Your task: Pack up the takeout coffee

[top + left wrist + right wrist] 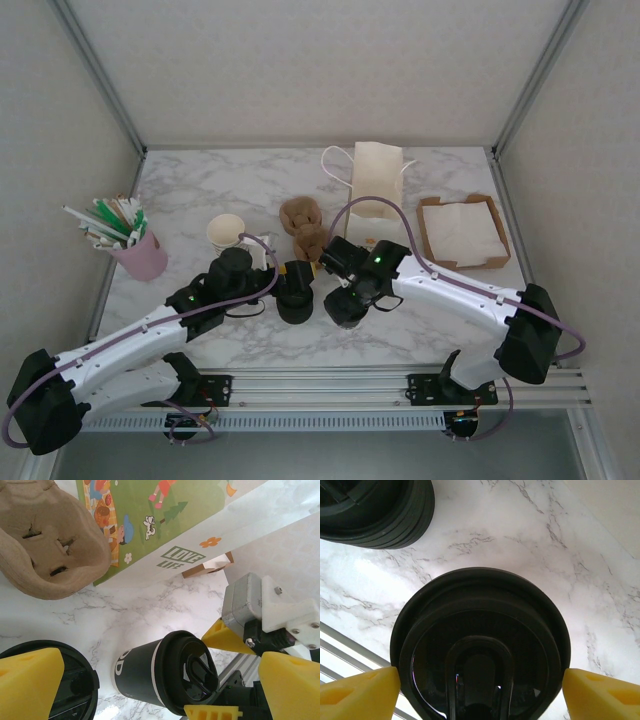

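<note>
Black-lidded takeout coffee (480, 650) sits right under the R wrist cam, upright on the marble counter (530, 540). Right pincer (480, 692) straddles it, w/ yellow fingertips (360, 692) at 9 and 3 o'clock of the lid rim, right at its edge. Can't tell if they press the rim or stand just off it, so clamped vs let go is unclear. Squat stack of black lids (375, 510) is at 11 o'clock in that view, near the cup but apart from it.

L wrist cam: cup has a dark wall w/ white logo, lid on. Left pincer (288, 278) is spread wide and released, gripping nothing, and hangs over the lid stack.

Top cam, from the coffee (counter centre, toward the near edge):
- lid stack at 9, just beside
- brown pulp-like piece (303, 225) at 11, near
- stack of cream cups (226, 232) at 10
- pink cup (143, 258) w/ straws (110, 218) at 9, well apart, by the L edge
- paper bag (375, 175) at 12–1, standing, handles up, printed picnic art on one side
- cardboard tray (428, 245) w/ napkins (465, 230) at 2
</note>
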You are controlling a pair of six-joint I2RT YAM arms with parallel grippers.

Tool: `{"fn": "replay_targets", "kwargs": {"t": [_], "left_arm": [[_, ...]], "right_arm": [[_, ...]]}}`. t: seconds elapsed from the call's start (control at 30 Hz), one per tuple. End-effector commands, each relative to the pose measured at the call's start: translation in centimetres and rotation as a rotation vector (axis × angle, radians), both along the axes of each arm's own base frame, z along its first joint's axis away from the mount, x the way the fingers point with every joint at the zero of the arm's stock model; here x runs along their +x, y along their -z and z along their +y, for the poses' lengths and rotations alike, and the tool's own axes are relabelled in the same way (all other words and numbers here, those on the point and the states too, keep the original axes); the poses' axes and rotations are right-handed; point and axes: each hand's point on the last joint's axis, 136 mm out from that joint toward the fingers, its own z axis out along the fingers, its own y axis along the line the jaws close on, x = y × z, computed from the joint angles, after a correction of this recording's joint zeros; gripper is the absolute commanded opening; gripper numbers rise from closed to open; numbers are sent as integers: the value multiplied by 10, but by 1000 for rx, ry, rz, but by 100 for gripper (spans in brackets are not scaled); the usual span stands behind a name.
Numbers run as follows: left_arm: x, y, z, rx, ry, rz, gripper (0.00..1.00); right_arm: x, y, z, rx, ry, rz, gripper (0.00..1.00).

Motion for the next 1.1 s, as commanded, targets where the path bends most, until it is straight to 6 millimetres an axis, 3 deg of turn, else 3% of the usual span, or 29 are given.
{"fn": "replay_targets", "kwargs": {"t": [0.0, 0.17, 0.3, 0.57, 0.7, 0.73, 0.83, 1.07], "left_arm": [[-2, -7, -5, -16, 21, 2, 99], [-5, -8, -10, -19, 50, 22, 87], [-8, -8, -17, -16, 82, 49, 69], [-20, -3, -55, 33, 177, 72, 35], [-23, 8, -74, 62, 218, 90, 19], [-23, 12, -76, 69, 221, 99, 16], [-21, 27, -78, 97, 215, 131, 9], [-21, 45, -80, 111, 210, 174, 8]], "right_arm": [[-4, -20, 1, 38, 8, -14, 87], [-2, -34, -9, 68, 71, -44, 87], [0, -44, -25, 145, 175, -51, 76], [-5, -54, -48, 411, 346, 16, 39], [-13, -46, -46, 529, 394, 102, 4], [-12, -43, -48, 543, 413, 112, 0], [-15, -31, -47, 580, 444, 154, 0], [-13, -12, -41, 632, 473, 218, 0]]}}
